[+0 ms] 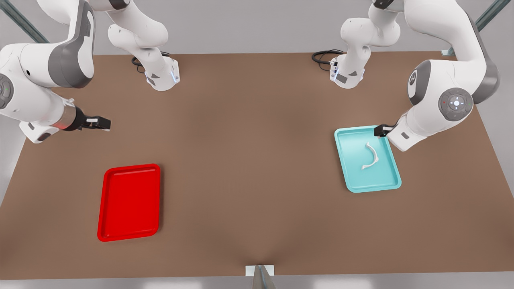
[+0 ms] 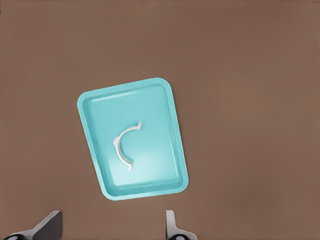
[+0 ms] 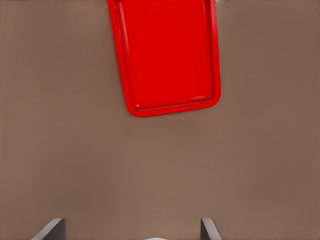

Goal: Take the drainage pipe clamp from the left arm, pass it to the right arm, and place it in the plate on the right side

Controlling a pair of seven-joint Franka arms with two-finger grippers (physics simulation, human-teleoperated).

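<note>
- Both arms have glossy white rounded shells with grey joint sections.
- The left arm (image 1: 441, 100) carries a round grey cap with a lit white centre and small coloured dots.
- The right arm (image 1: 36, 92) has a metallic wrist band.
- Black cables coil at both bases.
- The fingers (image 2: 50, 226) look dark grey, perhaps black.

White clamp (image 1: 370, 156), teal tray (image 1: 349, 175), red plate (image 1: 128, 202).

A simulated robot laboratory is shown: a bare brown tabletop (image 1: 249, 160) is flanked by grey walls, two white jointed arms are bolted at its far edge beside coiled black cables (image 1: 323, 56), and metal frame struts (image 1: 24, 24) are seen behind.
</note>
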